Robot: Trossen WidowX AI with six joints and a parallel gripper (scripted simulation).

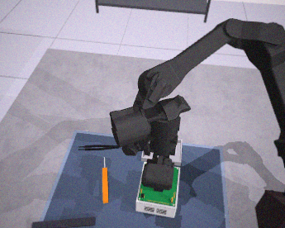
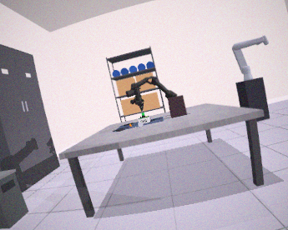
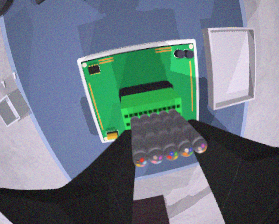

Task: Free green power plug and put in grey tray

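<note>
The green plug has a bundle of grey wires on it. In the wrist view it is at the black socket on the green circuit board. Whether it sits in the socket at all, and how deep, cannot be told. My gripper is shut on the plug, one dark finger on each side, and hides it in the top view. The grey tray is empty, beside the board in the wrist view and behind it, partly hidden by the gripper, in the top view.
An orange screwdriver lies on the blue mat, left of the board in the top view. Black tweezers lie beyond it. A dark bar lies at the mat's near left. The board's white housing stands on the mat.
</note>
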